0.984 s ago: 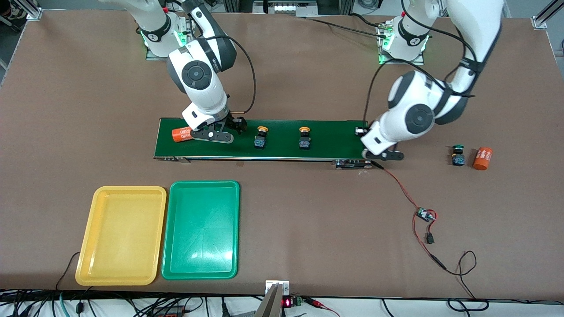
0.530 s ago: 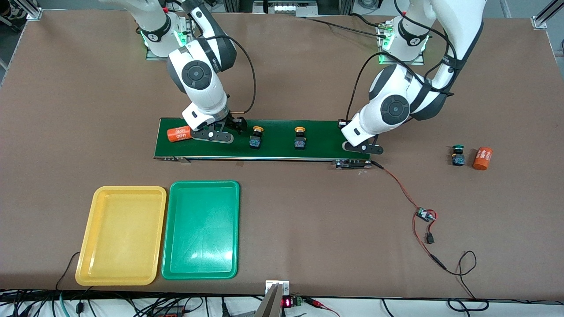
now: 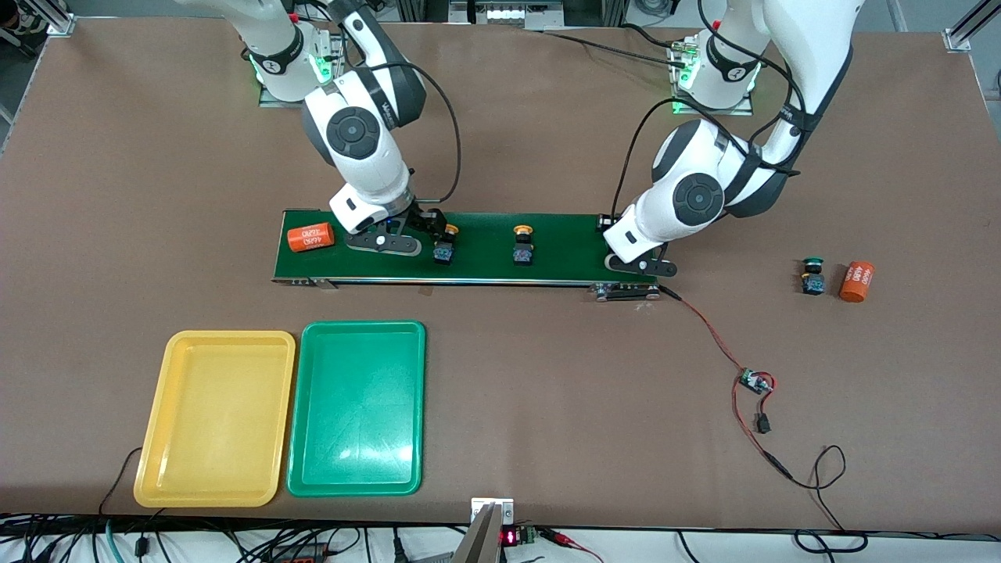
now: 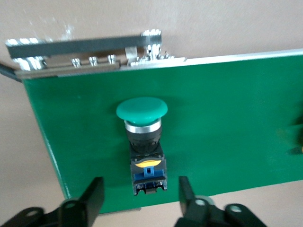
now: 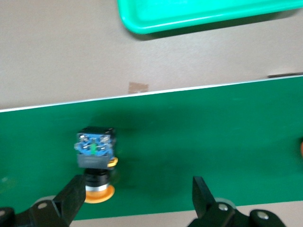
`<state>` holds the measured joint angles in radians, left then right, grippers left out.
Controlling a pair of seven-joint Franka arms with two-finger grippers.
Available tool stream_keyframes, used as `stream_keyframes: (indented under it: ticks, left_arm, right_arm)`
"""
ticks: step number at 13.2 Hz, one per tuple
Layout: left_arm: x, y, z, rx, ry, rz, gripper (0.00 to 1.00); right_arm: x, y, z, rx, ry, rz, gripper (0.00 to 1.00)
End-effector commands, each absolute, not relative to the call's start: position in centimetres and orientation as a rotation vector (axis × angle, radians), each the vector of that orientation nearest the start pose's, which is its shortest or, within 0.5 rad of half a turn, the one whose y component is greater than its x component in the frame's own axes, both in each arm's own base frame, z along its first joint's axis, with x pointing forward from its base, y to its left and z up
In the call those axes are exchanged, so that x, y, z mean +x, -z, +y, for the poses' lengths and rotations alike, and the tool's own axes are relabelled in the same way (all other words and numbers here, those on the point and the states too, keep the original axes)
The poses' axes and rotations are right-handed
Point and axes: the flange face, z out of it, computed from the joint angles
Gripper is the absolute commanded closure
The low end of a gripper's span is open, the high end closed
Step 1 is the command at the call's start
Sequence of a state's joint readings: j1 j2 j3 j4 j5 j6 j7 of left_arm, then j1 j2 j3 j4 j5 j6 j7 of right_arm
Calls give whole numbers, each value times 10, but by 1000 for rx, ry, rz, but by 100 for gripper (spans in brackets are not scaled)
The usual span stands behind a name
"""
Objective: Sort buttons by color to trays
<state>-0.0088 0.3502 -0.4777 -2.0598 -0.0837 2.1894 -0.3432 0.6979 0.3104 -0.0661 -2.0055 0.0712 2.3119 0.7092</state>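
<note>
Buttons (image 3: 522,244) beneath both low open hands

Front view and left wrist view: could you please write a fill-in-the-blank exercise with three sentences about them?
1. Between the fingers of the left tool lies a button with a ____ cap.
2. The lone button off the belt lies beside an orange ____.
3. The green tray lies beside the ____ tray.
Missing words: green; cylinder; yellow.
</note>
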Motion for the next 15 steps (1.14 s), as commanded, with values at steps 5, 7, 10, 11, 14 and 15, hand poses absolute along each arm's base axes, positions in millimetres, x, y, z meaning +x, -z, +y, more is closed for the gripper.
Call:
stream_keyframes:
  ticks: [5,7,10,11,14,15]
  left_arm:
    - [550,-353,-123,-3233,-301,-255,0]
    - [560,-347,-71,-3190,-261,-251,0]
    - [579,-327,18,-3110,-245,-310,0]
    - [580,-309,46,-3099,-250,-320,0]
    - [578,-261,115,-3110,-234,-190,0]
    - [573,-245,137,-3131,-248,-156,0]
  right_arm:
    - [481,-280,371,-3124,-69,199,0]
    - [479,-274,373,-3130,-77,193,0]
    - [478,-270,375,-3131,-75,184,0]
    - [478,-268,375,-3131,-69,180,4]
    - [475,-254,381,-3135,-65,158,12]
    - [475,-252,380,-3140,-65,141,16]
